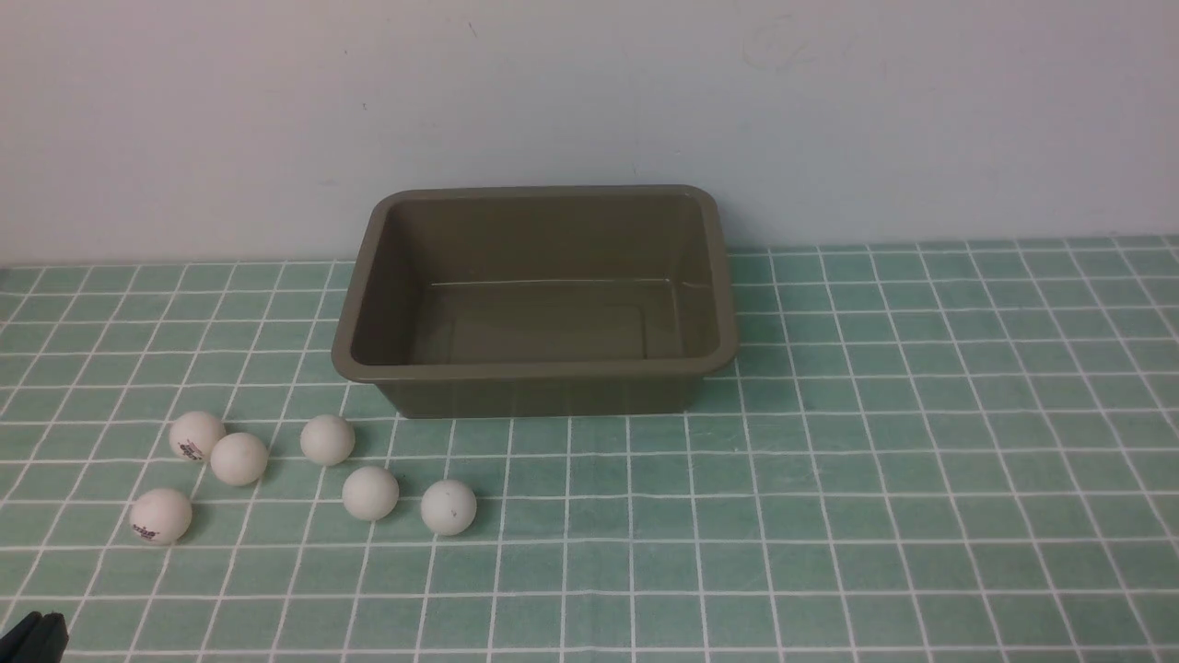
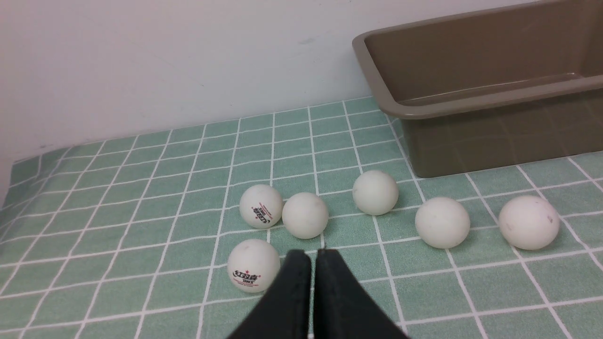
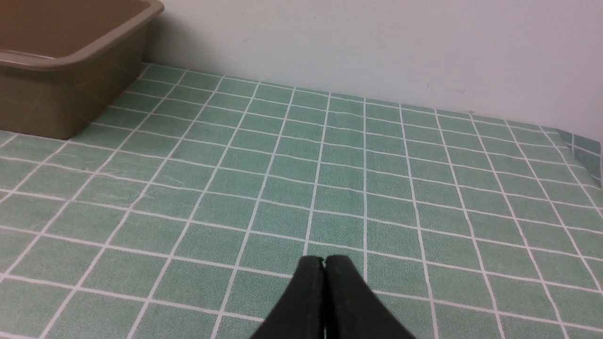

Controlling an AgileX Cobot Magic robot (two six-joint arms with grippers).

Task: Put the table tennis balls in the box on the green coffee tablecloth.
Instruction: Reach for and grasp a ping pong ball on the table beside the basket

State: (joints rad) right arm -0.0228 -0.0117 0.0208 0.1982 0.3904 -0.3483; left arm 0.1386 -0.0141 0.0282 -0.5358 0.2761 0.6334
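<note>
**Six table tennis balls (image 1: 239,459) lay outside an empty box (image 1: 539,371)**

The front view showed the olive-brown box standing on the green coffee tablecloth (image 1: 875,460), close to a pale wall (image 1: 589,92). Nothing was inside it. All six balls lay in a loose cluster on the cloth, in front of the box and toward the robot's left. Two of them sat touching or nearly so, and the rest lay apart. The ball nearest the box (image 1: 327,440) rested just in front of its near left corner.

The left gripper (image 2: 314,254) was poised just on the robot's side of the cluster, its jaws pressed together and holding nothing. The right gripper (image 3: 324,260) hovered over bare cloth on the right, well apart from the balls, with its jaws likewise closed and empty.

Judging from this, no ball had yet been moved, and the first pick looked set to fall to the left arm. To do it well, the jaws would need to open wider than a ball before descending, straddle one ball's middle, and close gently, because a smooth, light ball could squirt out or roll. Starting with an isolated ball rather than the close pair would likely avoid knocking neighbours away.
</note>
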